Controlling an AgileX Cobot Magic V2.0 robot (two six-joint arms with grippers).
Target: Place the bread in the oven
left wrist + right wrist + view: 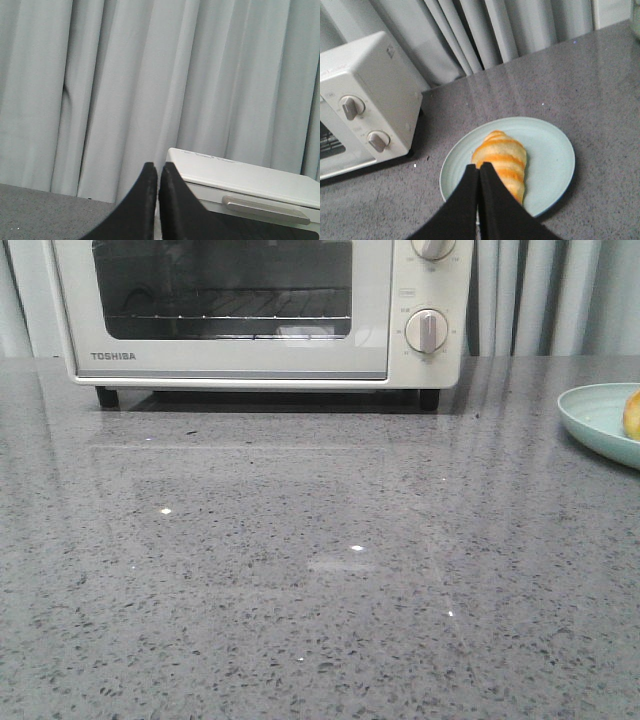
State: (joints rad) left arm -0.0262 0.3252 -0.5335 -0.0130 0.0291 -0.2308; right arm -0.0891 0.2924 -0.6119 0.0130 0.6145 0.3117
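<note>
- the oven (260, 315) sits at the back of the grey speckled table (300, 570), its door closed, dark window showing the wire rack (225, 318) inside.
- two round knobs (428, 331) stack up on the oven's right side, with toshiba lettering low on the door's left.
- over at the table's right edge, the front view catches just a slice of a pale green plate (600, 420) with a sliver of the bread (632, 415) on it.
- the right wrist view shows it better: the bread (501, 162), golden with cream stripes, lies on the plate (547, 150), well apart from the oven (365, 100).
- right end effector (479, 167) hangs above the near end of the bread, black fingers pressed together, clenched on nothing.
- left end effector (158, 167) is up high, fingers likewise pressed together and empty, pointing toward the grey curtain (125, 75), with the oven's top and door handle (265, 209) just beyond its tips.
- neither arm appears in the front view.
</note>
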